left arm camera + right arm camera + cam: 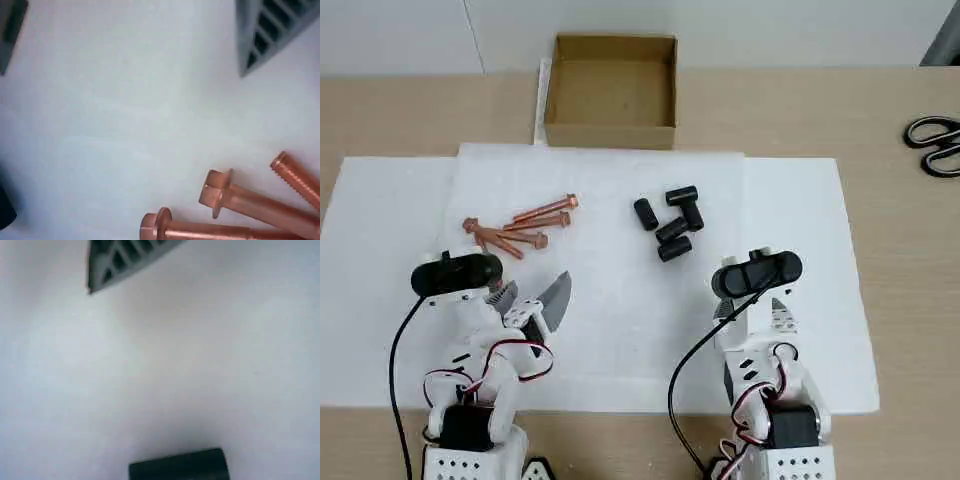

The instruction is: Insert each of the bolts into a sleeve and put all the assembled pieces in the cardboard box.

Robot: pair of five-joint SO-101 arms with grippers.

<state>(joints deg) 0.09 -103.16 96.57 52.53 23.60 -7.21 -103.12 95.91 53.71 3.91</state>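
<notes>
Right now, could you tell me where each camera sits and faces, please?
High view: fixed above the table, looking down; left arm, right arm, bolts, sleeves, cardboard box.
Left wrist view: on the left arm, facing the white sheet; its claw fingers show.
Right wrist view: on the right arm, facing the sheet; a claw finger shows.
Shared: high and left wrist views see the bolts.

Bright, even light falls from above across the high view. The white foam sheet [620,320] glows pale with no harsh glare, and the bolts [545,212] and sleeves [672,229] cast only thin, soft shadows on it. The cardboard box [610,135] is evenly lit inside, while its near outer wall is a shade darker. In the left wrist view faint shadows edge the bolts. In the right wrist view a diffuse grey shade spreads over the sheet around one sleeve [179,466].
</notes>
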